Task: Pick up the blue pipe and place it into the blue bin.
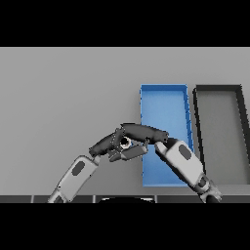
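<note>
The blue pipe (125, 142) is barely seen, apparently clasped in the right hand (139, 133) beside the left hand (105, 144), whose grip cannot be told; carrying over the blue bin (163, 97) is judged next

Grey table (63, 97): flat surface filling the frame. Blue bin (163, 105): long, open-topped, resting right of centre, running from mid-frame toward the lower edge. Dark grey bin (219, 127): same form, just beside the blue bin, at the right edge.
</note>
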Motion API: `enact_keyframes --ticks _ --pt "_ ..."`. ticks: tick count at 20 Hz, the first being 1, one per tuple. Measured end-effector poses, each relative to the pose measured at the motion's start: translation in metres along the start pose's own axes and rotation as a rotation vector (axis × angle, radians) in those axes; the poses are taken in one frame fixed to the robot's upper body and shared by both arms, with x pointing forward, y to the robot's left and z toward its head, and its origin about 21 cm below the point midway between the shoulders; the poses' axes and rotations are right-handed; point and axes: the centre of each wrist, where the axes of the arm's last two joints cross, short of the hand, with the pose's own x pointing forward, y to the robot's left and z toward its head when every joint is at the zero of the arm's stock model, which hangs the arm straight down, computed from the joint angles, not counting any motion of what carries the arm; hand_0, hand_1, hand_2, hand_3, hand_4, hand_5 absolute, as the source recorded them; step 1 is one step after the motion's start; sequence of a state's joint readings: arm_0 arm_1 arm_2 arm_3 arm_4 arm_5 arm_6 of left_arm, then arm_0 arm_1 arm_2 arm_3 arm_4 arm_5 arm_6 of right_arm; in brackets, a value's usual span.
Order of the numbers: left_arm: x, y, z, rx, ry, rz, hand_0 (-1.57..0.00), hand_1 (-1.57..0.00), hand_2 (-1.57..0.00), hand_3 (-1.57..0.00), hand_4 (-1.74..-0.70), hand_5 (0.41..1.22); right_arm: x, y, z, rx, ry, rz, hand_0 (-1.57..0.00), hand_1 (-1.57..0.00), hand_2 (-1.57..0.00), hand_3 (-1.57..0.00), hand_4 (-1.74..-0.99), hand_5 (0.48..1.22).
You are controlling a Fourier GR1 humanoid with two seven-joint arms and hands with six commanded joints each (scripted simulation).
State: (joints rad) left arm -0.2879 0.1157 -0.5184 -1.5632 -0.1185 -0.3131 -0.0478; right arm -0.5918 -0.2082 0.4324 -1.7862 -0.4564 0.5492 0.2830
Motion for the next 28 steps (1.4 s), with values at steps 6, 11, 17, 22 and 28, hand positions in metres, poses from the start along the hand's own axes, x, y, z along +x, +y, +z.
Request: enact_keyframes --ticks 6,11,17,22,28 --pt "-0.003 -0.002 0.000 0.048 0.069 0.079 -0.05 -0.04 -0.04 -0.04 -0.89 0.639 -0.001 0.001 -0.002 -0.013 0.005 0.006 -1.57 -1.57 -1.57 -1.57 -1.488 1.220" --pt "0.000 -0.003 0.005 0.041 0.091 0.117 -0.01 -0.01 -0.01 -0.01 -0.91 0.543 0.006 -0.007 -0.003 -0.013 -0.011 -0.201 -1.57 -1.57 -1.57 -1.57 -1.491 1.221" --pt "0.001 -0.008 0.008 0.040 0.147 0.124 0.00 0.00 0.00 0.00 -0.93 0.493 0.079 -0.041 -0.014 -0.049 -0.105 -0.247 -1.57 -1.57 -1.57 -1.57 -1.494 1.221" --pt "0.003 -0.007 0.010 0.045 0.130 0.106 0.00 0.00 0.00 0.00 -0.91 0.486 0.119 -0.084 -0.015 -0.176 -0.178 -0.175 -1.57 -1.57 -1.57 -1.57 -1.496 1.221" --pt "0.002 0.000 0.013 0.053 0.137 0.096 0.00 0.00 0.00 0.00 -0.89 0.483 0.106 -0.144 0.013 -0.494 -0.044 -0.145 -1.57 -1.57 -1.57 -1.57 -1.498 1.221"
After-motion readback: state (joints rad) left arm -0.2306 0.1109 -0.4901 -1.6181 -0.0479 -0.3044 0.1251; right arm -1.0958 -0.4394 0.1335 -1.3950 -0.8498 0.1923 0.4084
